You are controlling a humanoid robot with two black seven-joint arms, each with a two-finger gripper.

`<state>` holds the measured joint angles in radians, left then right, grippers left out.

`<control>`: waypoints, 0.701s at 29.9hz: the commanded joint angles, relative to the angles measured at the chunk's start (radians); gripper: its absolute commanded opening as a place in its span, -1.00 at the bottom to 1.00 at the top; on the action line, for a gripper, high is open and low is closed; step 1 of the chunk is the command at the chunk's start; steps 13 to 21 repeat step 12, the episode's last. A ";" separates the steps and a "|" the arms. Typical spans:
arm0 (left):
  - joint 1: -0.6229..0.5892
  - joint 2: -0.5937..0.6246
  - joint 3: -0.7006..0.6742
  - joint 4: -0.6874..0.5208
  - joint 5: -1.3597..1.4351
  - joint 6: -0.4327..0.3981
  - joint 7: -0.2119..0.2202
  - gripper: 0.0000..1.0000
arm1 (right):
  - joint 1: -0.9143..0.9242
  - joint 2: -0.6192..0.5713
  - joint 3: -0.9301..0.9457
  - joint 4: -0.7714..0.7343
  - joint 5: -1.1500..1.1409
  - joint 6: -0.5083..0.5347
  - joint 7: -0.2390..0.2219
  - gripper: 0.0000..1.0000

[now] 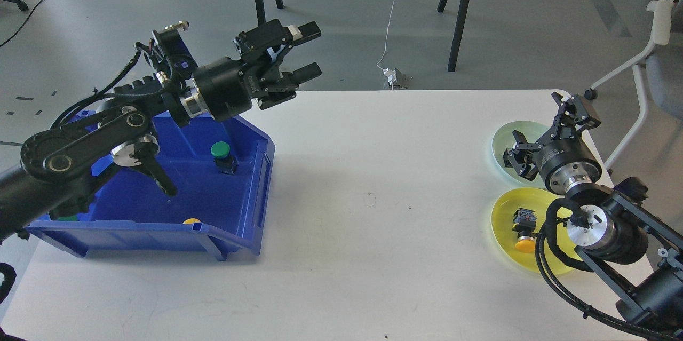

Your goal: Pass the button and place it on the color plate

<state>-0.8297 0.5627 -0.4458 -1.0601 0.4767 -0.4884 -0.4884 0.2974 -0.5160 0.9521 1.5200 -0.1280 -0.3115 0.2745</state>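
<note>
Left gripper [308, 50] in the upper left gapes, holding nothing, past the blue bin [251, 207] containing a green button [221, 151]; right gripper [544, 130], also spread, hovers over the pale green plate [504, 141].

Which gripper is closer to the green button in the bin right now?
Left. The left gripper hangs open past the blue bin holding the green button; the right gripper is across the table, over the plates.

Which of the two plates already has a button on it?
The yellow plate, nearer the robot, holds a yellow-capped button lying on its side. The pale green plate behind it shows no button, though the right gripper covers part.
</note>
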 commanded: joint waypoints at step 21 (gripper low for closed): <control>0.224 0.031 -0.166 0.115 -0.333 0.000 0.000 0.99 | 0.088 -0.088 -0.053 -0.156 0.191 0.800 0.023 0.95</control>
